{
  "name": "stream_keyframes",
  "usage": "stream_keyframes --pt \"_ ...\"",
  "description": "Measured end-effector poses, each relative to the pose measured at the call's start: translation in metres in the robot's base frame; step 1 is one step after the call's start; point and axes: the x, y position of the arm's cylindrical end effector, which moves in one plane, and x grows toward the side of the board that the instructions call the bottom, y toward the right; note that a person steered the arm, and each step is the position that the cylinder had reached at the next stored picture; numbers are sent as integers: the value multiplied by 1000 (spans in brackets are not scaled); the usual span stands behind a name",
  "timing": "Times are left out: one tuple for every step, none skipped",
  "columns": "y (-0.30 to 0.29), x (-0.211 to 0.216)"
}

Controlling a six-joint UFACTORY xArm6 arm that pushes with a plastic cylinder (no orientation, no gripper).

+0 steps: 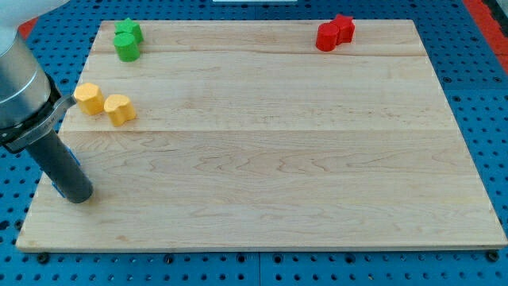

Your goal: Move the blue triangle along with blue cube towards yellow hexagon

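Risk no. 1 is contact we can't verify. Our rod comes in from the view's left edge and my tip (78,196) sits on the wooden board (278,159) near its bottom-left corner. Tool state: plain rod, no jaws, nothing to open or close; whether it is pressed against a block, we cannot tell. Only thin blue slivers show, one along the rod's right side higher up and one along its left side near the tip. We judge them to be the blue triangle and/or blue cube, but shape is hidden behind the rod.

The yellow hexagon (89,98) lies toward the view's top from the tip, close to the left edge, w/ a yellow heart-like block (119,109) just beside it on the right.

Failure modes, as we judge them:
- Off-centre push: one blue block slips round the rod, pair splits.
- Drift left: blocks go off the board edge.
- Overshoot: blues knock the yellows out of place.

Green pair (126,40) and red pair (335,33) sit well apart at top; low risk.
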Motion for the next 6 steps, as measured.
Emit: stream_keyframes --pt "-17 3" --pt "-34 3" --pt "-40 -4" --pt "-40 -49" --pt "-40 -55" --pt "-25 -52"
